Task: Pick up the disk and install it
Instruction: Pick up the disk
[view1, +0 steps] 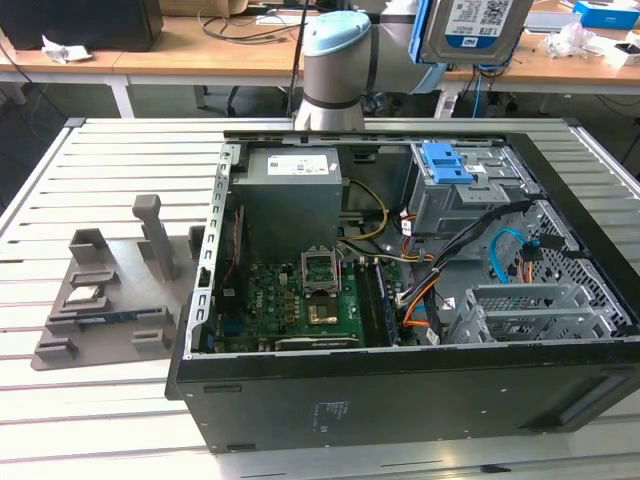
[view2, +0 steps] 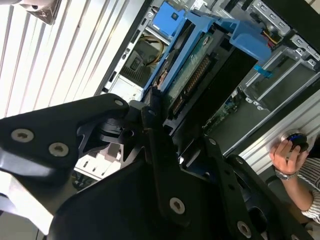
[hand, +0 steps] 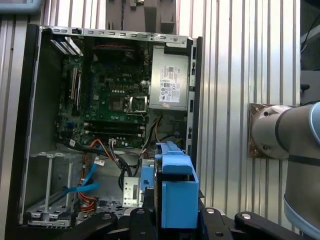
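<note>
The claw (view2: 175, 125) is closed on the disk (view2: 192, 75), its black fingers pressed to the two sides of the blue carrier, whose end shows in the first wrist view. In the exterior view the disk hangs label out, well above the far edge of the case (view1: 400, 385), beside the arm (view1: 335, 70). The step in hand looks like carrying the disk toward its bay. Doing it well likely means a firm grip, the carrier kept square to the cage (view1: 455, 200), and a path clear of the loose cables (view1: 420, 290) that spill between cage and board. The case lies open on the slatted surface (view1: 110, 150). Inside are a grey power supply (view1: 292, 195), the green board (view1: 300, 300), the cage with a blue bracket (view1: 446, 162) on top, and a second metal cage (view1: 530, 310) nearer the front. At the exterior view's left, apart from the case, a grey fixture (view1: 110, 290) holds a few small parts.
</note>
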